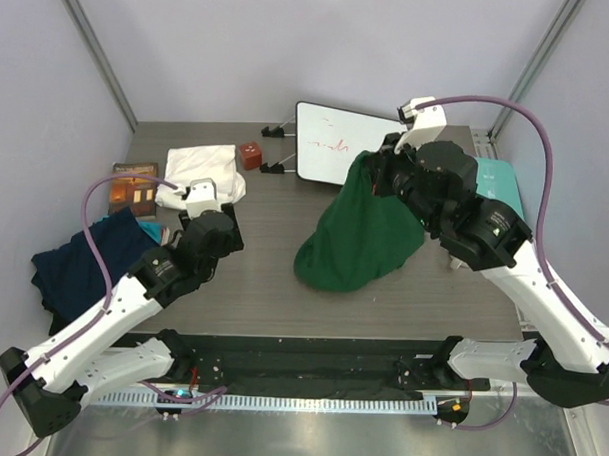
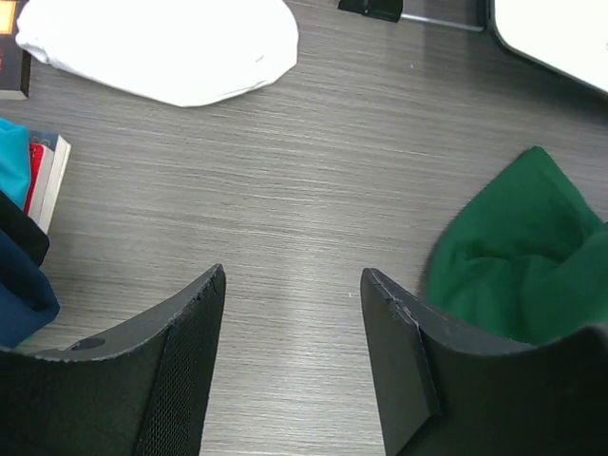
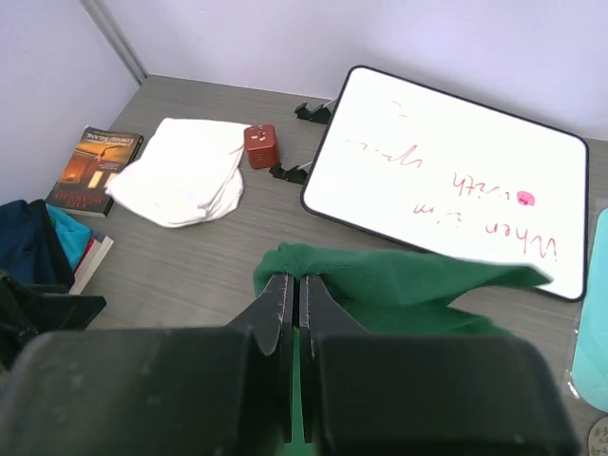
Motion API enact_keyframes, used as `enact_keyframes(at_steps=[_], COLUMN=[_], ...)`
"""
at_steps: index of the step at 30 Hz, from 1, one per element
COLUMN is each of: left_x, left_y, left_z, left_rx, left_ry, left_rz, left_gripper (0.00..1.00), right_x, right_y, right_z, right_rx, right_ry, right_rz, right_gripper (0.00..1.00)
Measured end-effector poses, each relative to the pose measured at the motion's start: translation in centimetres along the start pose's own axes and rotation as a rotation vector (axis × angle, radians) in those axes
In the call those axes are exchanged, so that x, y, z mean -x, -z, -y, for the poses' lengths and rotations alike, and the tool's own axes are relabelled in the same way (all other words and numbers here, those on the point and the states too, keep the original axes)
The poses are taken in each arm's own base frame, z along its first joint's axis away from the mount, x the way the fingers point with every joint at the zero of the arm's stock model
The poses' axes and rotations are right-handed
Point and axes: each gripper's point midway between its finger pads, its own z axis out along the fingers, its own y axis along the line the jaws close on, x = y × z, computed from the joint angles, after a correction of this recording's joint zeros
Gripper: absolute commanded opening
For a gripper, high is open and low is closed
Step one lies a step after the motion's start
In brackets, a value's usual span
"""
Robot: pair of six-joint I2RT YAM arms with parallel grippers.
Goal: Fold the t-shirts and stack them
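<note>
My right gripper [image 3: 294,277] is shut on an edge of the dark green t-shirt [image 1: 369,230] and holds it up, so the cloth hangs down in a cone with its lower part bunched on the table. The shirt also shows in the right wrist view [image 3: 408,285] and the left wrist view [image 2: 522,247]. My left gripper [image 2: 293,285] is open and empty over bare table, left of the green shirt. The cream-white t-shirt [image 1: 203,170] lies folded at the back left. The navy blue t-shirt [image 1: 83,265] lies crumpled at the left edge.
A whiteboard [image 1: 337,144] stands propped at the back centre. A small red-brown block [image 1: 250,154] sits beside the white shirt. A brown book [image 1: 134,170] and other books [image 1: 136,194] lie at the left. A teal board [image 1: 501,185] lies at the right.
</note>
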Motion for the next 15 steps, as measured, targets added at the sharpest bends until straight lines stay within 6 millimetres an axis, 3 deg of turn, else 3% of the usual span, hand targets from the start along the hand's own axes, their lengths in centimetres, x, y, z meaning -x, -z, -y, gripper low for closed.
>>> enact_keyframes(at_steps=[2, 8, 15], left_x=[-0.2, -1.1, -5.6], left_y=[-0.3, -1.4, -5.1], left_z=[0.1, 1.3, 6.5], left_rx=[0.006, -0.004, -0.132], left_ry=[-0.015, -0.043, -0.053], left_rz=[-0.009, -0.046, -0.196], left_gripper=[0.63, 0.69, 0.64], right_x=[0.5, -0.6, -0.6], right_y=[-0.6, -1.2, 1.1], right_z=[0.1, 0.8, 4.2], right_rx=[-0.003, -0.025, -0.139], right_ry=[0.006, 0.035, 0.051], right_rz=[0.004, -0.03, -0.016], right_gripper=[0.01, 0.01, 0.01])
